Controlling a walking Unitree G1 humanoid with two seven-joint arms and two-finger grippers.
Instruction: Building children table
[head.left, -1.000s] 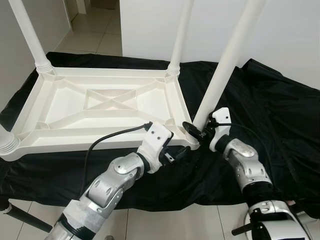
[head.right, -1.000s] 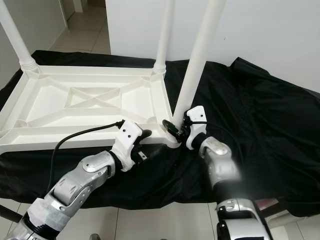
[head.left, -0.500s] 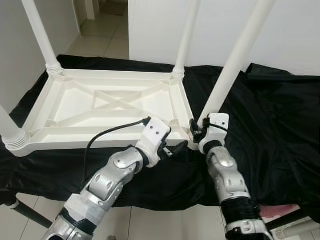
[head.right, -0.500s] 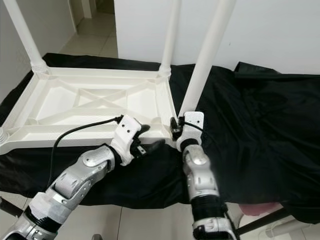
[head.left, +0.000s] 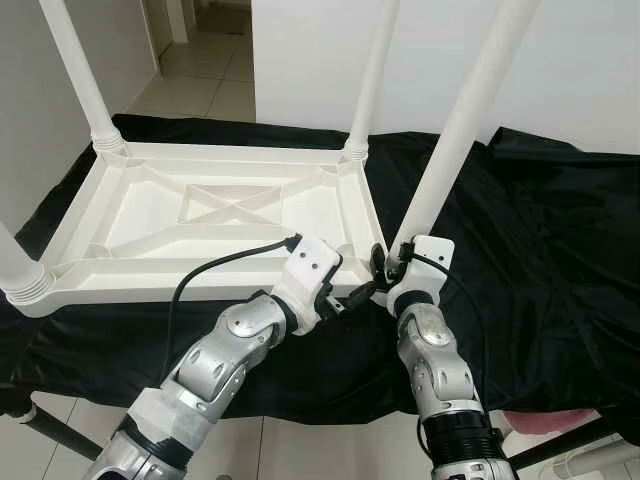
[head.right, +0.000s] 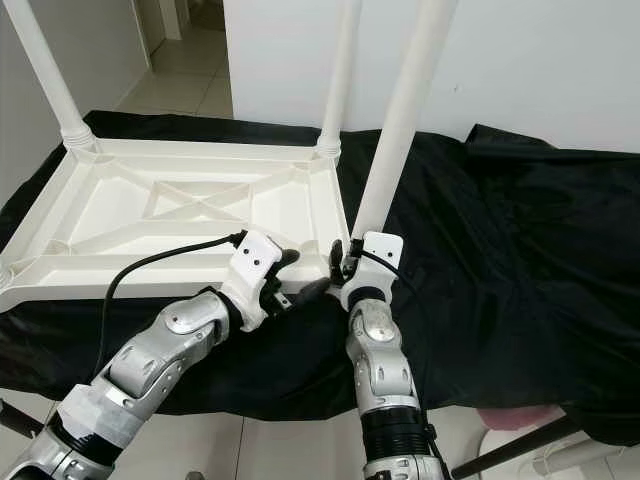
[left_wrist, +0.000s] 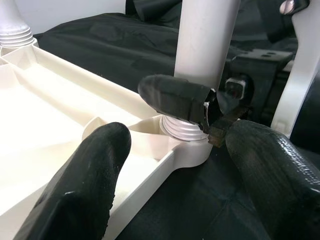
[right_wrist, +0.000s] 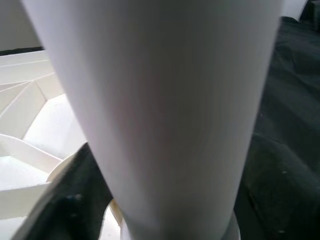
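Four legs stand up from the upturned white table (head.left: 215, 215) on the black cloth (head.left: 540, 250), so the right gripper (head.left: 385, 268) clamps the near corner leg (head.left: 450, 130) at its base, probably to seat it, while the left gripper (head.left: 350, 297) waits spread wide beside that corner.

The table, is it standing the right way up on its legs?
No, the white table lies upside down on the black cloth, legs pointing up.
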